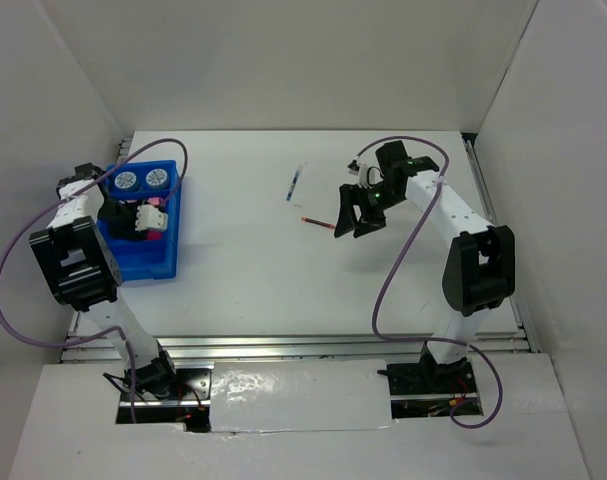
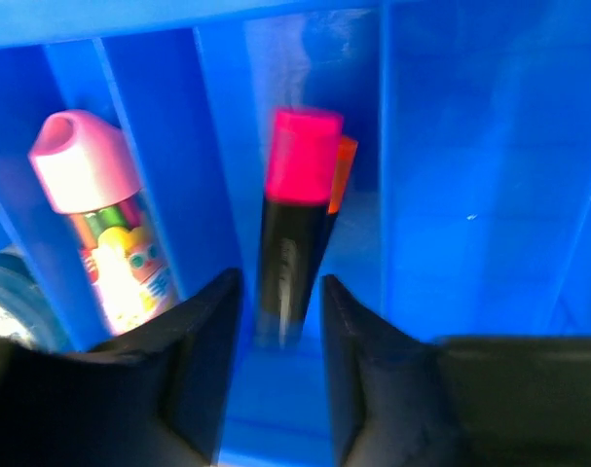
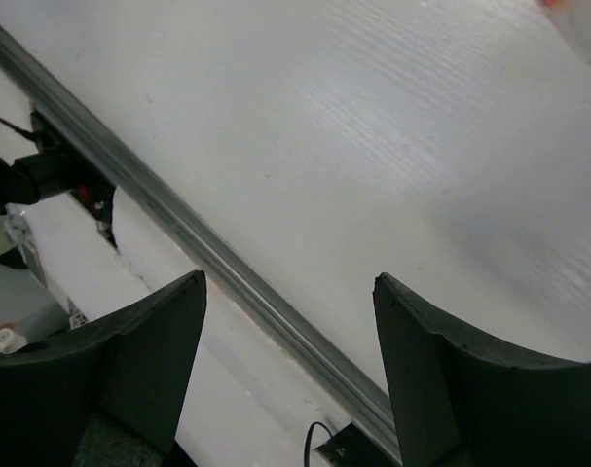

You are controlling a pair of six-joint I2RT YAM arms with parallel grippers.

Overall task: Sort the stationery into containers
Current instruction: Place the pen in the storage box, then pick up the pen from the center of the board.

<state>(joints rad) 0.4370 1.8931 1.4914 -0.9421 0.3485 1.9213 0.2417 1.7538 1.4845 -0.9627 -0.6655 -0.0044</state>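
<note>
the tray (image 1: 143, 266) was bright blue, and the two tape rolls (image 1: 125, 181) (image 1: 156, 178) were blue-and-white patterned. one highlighter (image 2: 293, 233) was black with a pink cap, the other highlighter (image 2: 345, 170) showed an orange cap, and the marker (image 2: 86, 165) had a pale pink cap and a many-coloured label. the table (image 1: 253, 285) was white, the blue pen (image 1: 295, 183) and red pen (image 1: 316, 221) thin streaks of colour on it, the cables (image 1: 373, 315) purple.

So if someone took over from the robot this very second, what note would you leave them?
Left gripper: open, down inside the tray, fingers either side of the pink highlighter, apparently not gripping it.
Right gripper: open and empty, above the table near the red pen.
Done: both tape rolls, the pink marker, and the pink and orange highlighter are in the tray.
Left: the red pen and blue pen lie on the table and need to go in the tray.
</note>
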